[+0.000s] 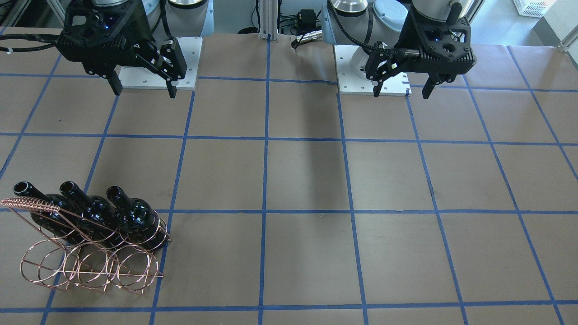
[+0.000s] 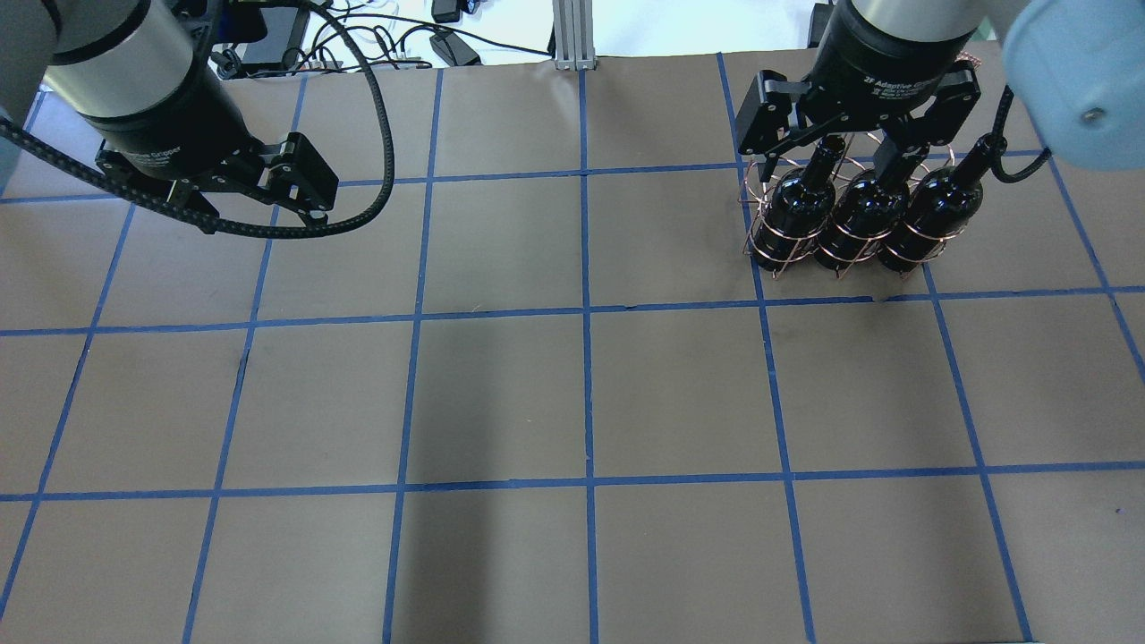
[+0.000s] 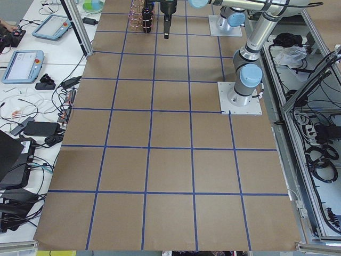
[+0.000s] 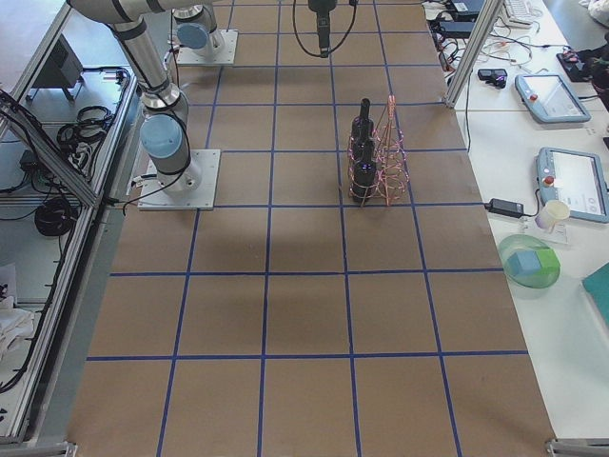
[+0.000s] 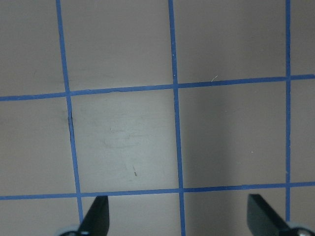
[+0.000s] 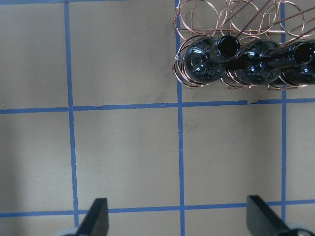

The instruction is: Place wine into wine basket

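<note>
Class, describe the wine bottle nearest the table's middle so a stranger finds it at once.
Look over the taped brown table to the copper wire wine basket far on the robot's right. Three dark bottles stand in its row nearer the robot. Yours is the end wine bottle toward the table's middle, with a neighbour on one side only.

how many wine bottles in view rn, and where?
3. All stand side by side in the wine basket, in its row nearer the robot: inner bottle, middle bottle, outer bottle. The other row of hoops is empty; none visible elsewhere.
</note>
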